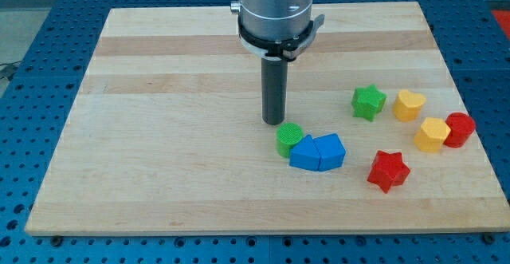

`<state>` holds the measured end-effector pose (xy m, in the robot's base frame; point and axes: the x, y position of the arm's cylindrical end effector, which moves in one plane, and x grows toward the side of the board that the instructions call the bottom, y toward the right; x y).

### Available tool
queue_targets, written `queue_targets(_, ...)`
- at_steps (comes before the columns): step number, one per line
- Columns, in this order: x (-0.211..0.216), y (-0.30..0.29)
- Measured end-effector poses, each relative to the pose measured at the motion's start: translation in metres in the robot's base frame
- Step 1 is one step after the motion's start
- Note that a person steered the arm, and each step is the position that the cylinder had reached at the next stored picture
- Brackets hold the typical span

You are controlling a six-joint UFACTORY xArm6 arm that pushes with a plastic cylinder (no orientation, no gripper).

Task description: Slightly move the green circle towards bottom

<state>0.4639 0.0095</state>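
**Step in hand.** My tip (274,122) rests on the board (159,136) just on the far side of the green circle (288,139), a shade to its left, very close to it; whether it touches cannot be told. This reads as the line-up before the push, or its very start. There is no pincer on this arm, only a plain rod, so nothing is spread or pinching.

**Next move, as judged.** A short stroke towards the near edge, shifted a little right to meet the circle's middle; off-centre contact would likely send it sideways. The circle touches the blue blocks on its right, so they may drag along.

**Items.**
- Green circle: short round block, ridged top, near the board's middle, slightly right.
- Blue block (304,153), with a peaked top, touching the circle's right side; a second blue block (331,150), four-sided, pressed against it.
- Green star (368,101), farther right.
- Yellow heart (409,104), right of the star.
- Yellow block (431,133), many-sided, touching a red round block (460,128) at the right edge.
- Red star (388,169), nearest of the right-hand group.
- Board: pale wood in lengthwise strips, smooth, matt.
- Rod: dark, straight, under a grey metal collar (275,13).
- Blocks look like matt plastic with fine ridges.
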Motion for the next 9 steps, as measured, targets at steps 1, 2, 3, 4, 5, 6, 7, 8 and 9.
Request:
queue_targets(1, 0.020, -0.002)
queue_targets(2, 0.009, -0.002)
queue_targets(3, -0.027, -0.002)
queue_targets(4, -0.032, 0.016)
queue_targets(5, -0.030, 0.017)
queue_targets(6, -0.001, 0.020)
queue_targets(7, 0.016, 0.015)
queue_targets(8, 0.018, 0.014)
queue_targets(9, -0.018, 0.020)
